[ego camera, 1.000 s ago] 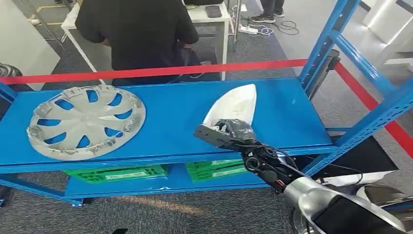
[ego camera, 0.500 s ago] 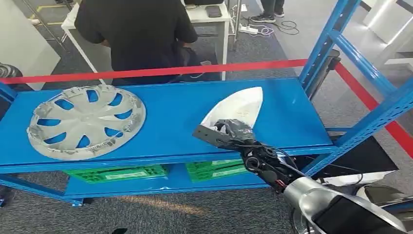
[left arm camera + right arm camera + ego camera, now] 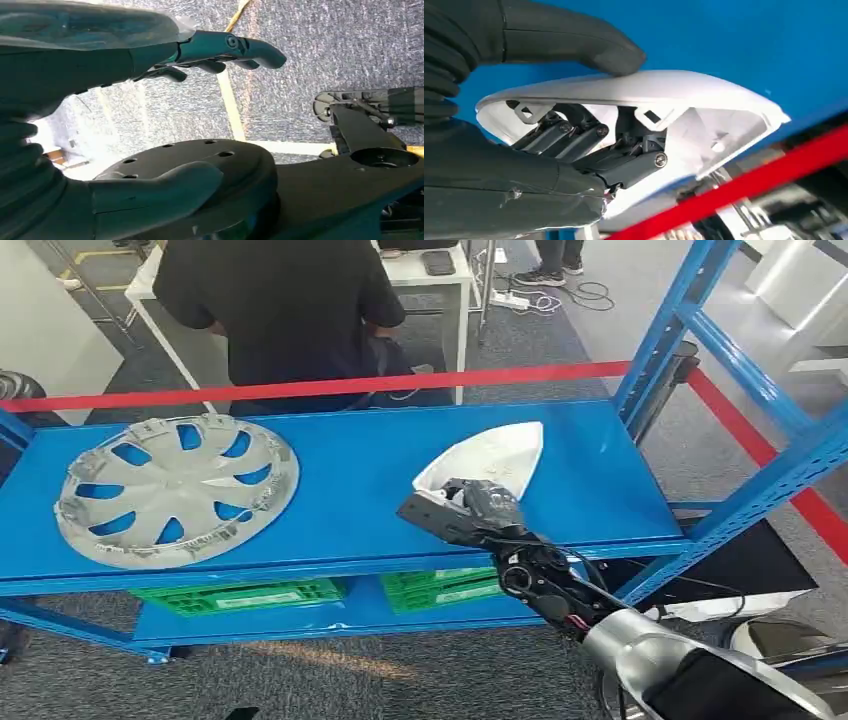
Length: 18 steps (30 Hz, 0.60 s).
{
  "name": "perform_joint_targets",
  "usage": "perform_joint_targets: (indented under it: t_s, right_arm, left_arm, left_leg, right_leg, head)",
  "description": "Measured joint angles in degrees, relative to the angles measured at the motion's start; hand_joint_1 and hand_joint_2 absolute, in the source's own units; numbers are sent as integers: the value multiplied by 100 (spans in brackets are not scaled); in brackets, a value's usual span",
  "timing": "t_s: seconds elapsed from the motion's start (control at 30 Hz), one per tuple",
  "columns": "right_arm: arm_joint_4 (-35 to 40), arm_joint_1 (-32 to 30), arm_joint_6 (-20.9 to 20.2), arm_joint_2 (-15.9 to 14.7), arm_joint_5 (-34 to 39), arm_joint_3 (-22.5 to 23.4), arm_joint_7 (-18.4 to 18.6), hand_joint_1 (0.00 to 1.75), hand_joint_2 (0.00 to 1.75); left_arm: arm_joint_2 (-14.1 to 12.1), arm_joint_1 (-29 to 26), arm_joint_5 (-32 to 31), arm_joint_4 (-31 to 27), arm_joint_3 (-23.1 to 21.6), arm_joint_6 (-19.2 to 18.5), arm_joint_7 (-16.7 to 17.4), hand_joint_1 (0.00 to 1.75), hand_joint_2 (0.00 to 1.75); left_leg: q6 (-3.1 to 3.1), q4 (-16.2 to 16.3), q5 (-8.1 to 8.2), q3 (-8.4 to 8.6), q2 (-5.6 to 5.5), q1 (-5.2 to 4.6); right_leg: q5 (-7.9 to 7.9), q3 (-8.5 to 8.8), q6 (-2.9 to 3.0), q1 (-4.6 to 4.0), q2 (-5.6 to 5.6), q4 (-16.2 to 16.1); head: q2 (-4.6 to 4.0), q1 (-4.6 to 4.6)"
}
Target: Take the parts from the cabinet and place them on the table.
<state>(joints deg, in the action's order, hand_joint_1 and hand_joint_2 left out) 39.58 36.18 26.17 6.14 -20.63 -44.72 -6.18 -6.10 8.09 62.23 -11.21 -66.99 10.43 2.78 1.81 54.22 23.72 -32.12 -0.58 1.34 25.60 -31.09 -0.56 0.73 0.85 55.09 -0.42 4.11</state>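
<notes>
Right hand [image 3: 470,508] grips the white part [image 3: 490,457], thumb [image 3: 574,37] over its outer shell and fingers [image 3: 619,162] tucked inside, above the blue cabinet shelf [image 3: 350,490]. Left hand [image 3: 150,55] hangs with fingers spread, holding nothing. Farther left lies a silver hubcap [image 3: 175,488]; behind the shelf stands a person [image 3: 280,310].

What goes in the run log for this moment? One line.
right hand: grips white cover | blue shelf: hubcap untouched | left hand: holds nothing
</notes>
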Motion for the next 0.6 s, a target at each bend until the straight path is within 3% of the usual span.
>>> perform_joint_targets:
  t_s: [0.1, 0.2, 0.37, 0.6]
  right_arm:
    - [285, -119, 793, -24, -68, 74, -454, 175, 175]
    - [721, -247, 1299, -57, -157, 162, -796, 175, 175]
    - [1543, -501, 1371, -61, -616, 465, -1384, 175, 175]
    - [2414, -683, 1369, 44, -652, 728, -1835, 175, 175]
  left_arm:
    - [0, -2, 0, 0, 0, 22, -20, 0, 175]
    - [0, -1, 0, 0, 0, 31, -29, 0, 175]
    - [0, -3, 0, 0, 0, 33, -35, 0, 175]
    - [15, 5, -2, 0, 0, 33, -59, 0, 175]
  left_leg:
    - [0, 0, 0, -1, 0, 0]
    - [0, 0, 0, -1, 1, 0]
    - [0, -1, 0, -3, 0, 0]
    - [0, -1, 0, -3, 0, 0]
  right_leg:
    - [0, -1, 0, 0, 1, 0]
    - [0, -2, 0, 0, 2, 0]
    - [0, -1, 0, 0, 1, 0]
    - [0, -1, 0, 0, 0, 0]
  head:
    - [0, 2]
    - [0, 2]
    - [0, 0]
    - [0, 0]
